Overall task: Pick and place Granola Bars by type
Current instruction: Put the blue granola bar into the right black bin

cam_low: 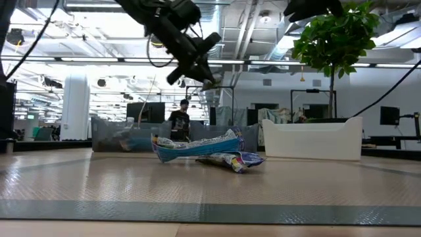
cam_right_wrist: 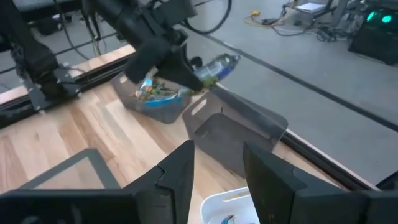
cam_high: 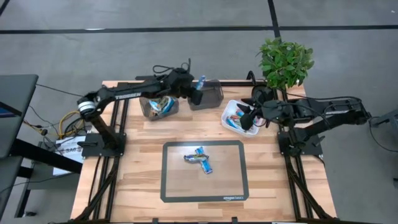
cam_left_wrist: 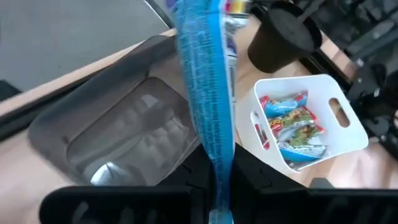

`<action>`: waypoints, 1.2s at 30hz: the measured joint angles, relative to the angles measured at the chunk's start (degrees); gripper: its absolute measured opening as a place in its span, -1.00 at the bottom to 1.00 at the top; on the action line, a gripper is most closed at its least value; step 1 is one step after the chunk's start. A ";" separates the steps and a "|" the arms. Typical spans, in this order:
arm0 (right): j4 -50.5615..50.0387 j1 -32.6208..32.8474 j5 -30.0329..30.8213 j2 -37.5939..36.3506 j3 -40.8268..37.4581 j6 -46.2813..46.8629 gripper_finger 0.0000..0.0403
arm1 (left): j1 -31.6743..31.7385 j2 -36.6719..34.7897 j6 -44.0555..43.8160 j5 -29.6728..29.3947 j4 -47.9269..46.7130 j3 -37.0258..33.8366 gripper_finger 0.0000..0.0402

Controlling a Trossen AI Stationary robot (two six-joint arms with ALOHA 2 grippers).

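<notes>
Left gripper (cam_high: 196, 92) hangs at 12 o'clock on the table, fingers clamped on one blue granola bar (cam_left_wrist: 208, 93), right above the empty dark bin (cam_high: 208, 94) (bar pinched at one end, the other end sticking forward, per the left wrist view). Looks like a drop into that bin is the step in hand, not released yet. The other dark bin (cam_high: 157, 107), just to the 9 o'clock side of it, already has several bars inside. The white bin (cam_high: 231, 111) at about 2 o'clock also holds a few bars, different-looking wrappers with tan and red. Right gripper (cam_high: 250, 115) sits over the white bin, fingers parted and nothing between them (right wrist view shows the gap clear). Still on the mat (cam_high: 239, 186) at table centre: a small pile of bars (cam_high: 200, 158), two or three, mostly blue. So I'd judge the sort well past halfway, with most bars binned, one in the air and the centre pile left. Potted plant (cam_high: 285, 61) at 1 o'clock, out of the way.
</notes>
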 joint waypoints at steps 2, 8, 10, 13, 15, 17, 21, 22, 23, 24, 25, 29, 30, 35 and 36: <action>0.29 -0.76 -0.02 0.00 0.00 0.00 -0.36 | 0.25 2.40 1.99 0.62 -1.12 3.14 -0.88; 1.14 -2.56 -1.25 0.00 0.00 0.00 -0.36 | 1.40 9.89 8.26 -2.18 -10.62 13.26 -0.86; 1.36 -2.52 -1.40 0.00 0.00 0.00 -0.36 | 1.96 11.81 10.35 -2.56 -14.18 16.16 -0.81; 1.34 -2.47 -1.44 0.00 0.00 0.02 -0.36 | 2.84 14.07 12.05 -2.12 -16.86 19.17 -0.68; 1.34 -2.46 -1.54 0.00 0.00 0.03 -0.36 | 3.32 14.56 12.31 -1.84 -16.56 20.10 -0.58; 1.34 -2.46 -1.67 0.00 0.00 0.03 -0.36 | 3.62 14.51 12.32 -1.84 -16.60 20.44 -0.48; 1.36 -2.46 -2.99 0.00 0.00 0.04 -0.36 | 3.42 13.68 14.52 0.94 -18.68 20.41 -0.38; 1.36 -2.46 -3.21 0.00 0.00 0.04 -0.36 | 3.05 13.06 15.69 2.58 -19.33 20.41 -0.38; 1.34 -2.46 -3.73 0.00 0.00 0.04 -0.36 | 2.44 12.30 16.76 4.22 -20.60 20.42 -0.38; 1.32 -2.46 -4.30 0.00 0.00 0.04 -0.36 | 1.76 11.48 17.78 5.89 -22.30 20.44 -0.39; 1.30 -2.46 -5.13 0.00 0.00 0.03 -0.36 | 0.77 10.75 18.91 7.66 -24.20 20.48 -0.40; 1.16 -2.30 -7.42 0.00 0.00 0.05 -0.36 | -5.36 8.63 24.06 9.31 -34.80 20.48 -0.45; 1.16 -2.30 -8.02 0.00 0.00 0.04 -0.36 | -7.10 8.32 24.75 8.95 -37.46 20.48 -0.46; 1.16 -2.30 -9.88 0.00 0.00 -0.49 -0.36 | -16.66 8.63 25.26 8.19 -46.11 20.43 -0.49; 1.18 -2.30 -10.66 0.00 0.00 -1.02 -0.36 | -18.67 8.76 25.26 8.11 -45.85 20.26 -0.49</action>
